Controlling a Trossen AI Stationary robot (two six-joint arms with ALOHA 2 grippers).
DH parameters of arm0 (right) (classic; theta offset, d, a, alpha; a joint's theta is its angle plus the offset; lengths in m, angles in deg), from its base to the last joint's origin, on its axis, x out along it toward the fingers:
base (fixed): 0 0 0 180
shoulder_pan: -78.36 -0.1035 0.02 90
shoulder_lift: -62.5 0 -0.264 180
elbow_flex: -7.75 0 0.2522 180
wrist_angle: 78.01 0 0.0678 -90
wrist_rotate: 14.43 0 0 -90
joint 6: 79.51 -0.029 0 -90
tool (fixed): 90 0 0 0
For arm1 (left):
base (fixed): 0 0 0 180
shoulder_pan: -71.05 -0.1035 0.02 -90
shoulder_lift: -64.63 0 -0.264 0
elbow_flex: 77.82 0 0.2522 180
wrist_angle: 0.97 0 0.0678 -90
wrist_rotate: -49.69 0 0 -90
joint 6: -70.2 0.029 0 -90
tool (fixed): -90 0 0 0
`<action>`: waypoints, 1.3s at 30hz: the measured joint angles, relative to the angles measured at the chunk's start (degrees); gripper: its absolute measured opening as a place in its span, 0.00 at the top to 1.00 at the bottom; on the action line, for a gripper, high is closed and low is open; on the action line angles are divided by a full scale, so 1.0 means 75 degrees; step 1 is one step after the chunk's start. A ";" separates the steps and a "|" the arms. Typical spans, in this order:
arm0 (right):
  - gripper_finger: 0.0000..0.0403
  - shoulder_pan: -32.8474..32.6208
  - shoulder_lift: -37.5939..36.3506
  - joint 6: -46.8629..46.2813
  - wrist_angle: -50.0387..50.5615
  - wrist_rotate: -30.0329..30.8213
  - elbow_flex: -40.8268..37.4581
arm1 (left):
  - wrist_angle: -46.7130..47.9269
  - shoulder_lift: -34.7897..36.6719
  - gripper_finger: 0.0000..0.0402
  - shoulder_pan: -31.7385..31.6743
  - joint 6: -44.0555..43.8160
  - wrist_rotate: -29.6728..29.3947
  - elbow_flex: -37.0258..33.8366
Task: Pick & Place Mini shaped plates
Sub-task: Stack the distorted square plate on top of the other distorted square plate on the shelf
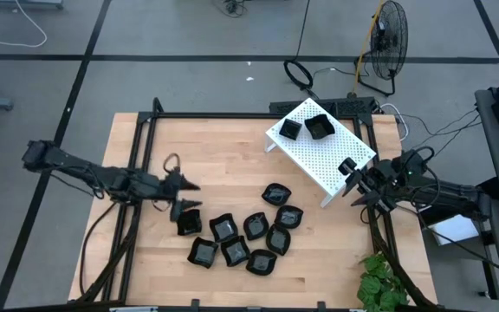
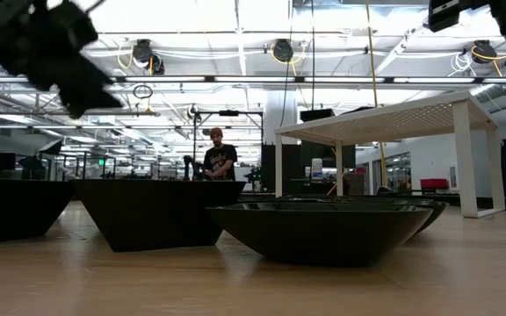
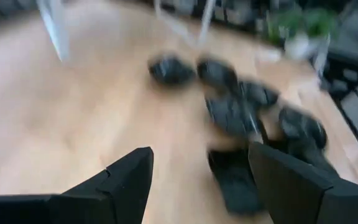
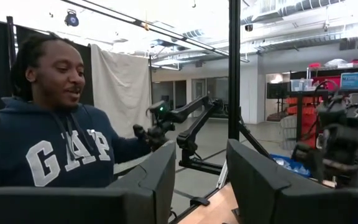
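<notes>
**Left hand poised over the plate cluster**

The left hand (image 1: pixel 183 195) hung open and empty just beside the mini shaped plates (image 1: pixel 248 238), which lay bunched together on the desk (image 1: pixel 223 147); the nearest plate (image 1: pixel 189 223) sat at the cluster's edge, just by its fingers. Two more plates (image 1: pixel 306 127) already rested on the white perforated rack (image 1: pixel 336 160). The right hand (image 1: pixel 360 184) waited at the rack's near corner, its jaws parted with nothing between them, facing out toward a person in a hooded top (image 4: pixel 55 149) beyond the desk.

The risk lay in the crowding. The dishes touched or nearly touched, so a finger coming down beside one could likely nudge its neighbour or wedge between two. Glossy, shallow rims could also slip out of a pinch, or a plate could tip while lifted.
</notes>
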 joint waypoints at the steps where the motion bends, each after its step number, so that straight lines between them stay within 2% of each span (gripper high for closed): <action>1: 0.68 0.0000 0.0001 0.0002 0.0002 0.0002 0.0000 | 0.0216 -0.0147 0.33 0.0134 -0.0379 0.0082 0.0012; 4: 0.68 0.0003 0.0001 0.0138 0.0003 -0.0003 0.0000 | 0.1155 -0.0560 0.33 0.0526 -0.1502 0.0233 0.0166; 9: 0.68 0.0003 -0.0002 0.0640 0.0230 -0.0005 0.0000 | 0.2748 -0.1095 0.33 0.0924 -0.2483 0.0224 0.0463; 14: 0.68 0.0003 -0.0001 0.0937 0.0668 0.0000 0.0000 | 0.3227 -0.1575 0.33 0.1017 -0.2659 0.0345 0.0484; 21: 0.68 0.0003 0.0001 0.0943 0.0714 -0.0003 0.0000 | 0.3291 -0.2375 0.34 0.1017 -0.2564 0.0428 0.0484; 25: 0.68 0.0003 -0.0001 0.0943 0.0729 -0.0004 0.0000 | 0.3287 -0.2798 0.43 0.1014 -0.2406 0.0430 0.0484; 33: 0.68 0.0003 -0.0002 0.0943 0.0726 -0.0006 0.0000 | 0.2577 -0.2882 0.73 0.0994 -0.2199 0.0425 0.0484; 39: 0.68 0.0003 -0.0002 0.0943 0.0729 -0.0006 0.0000 | 0.1985 -0.2869 0.83 0.0991 -0.2240 0.0422 0.0484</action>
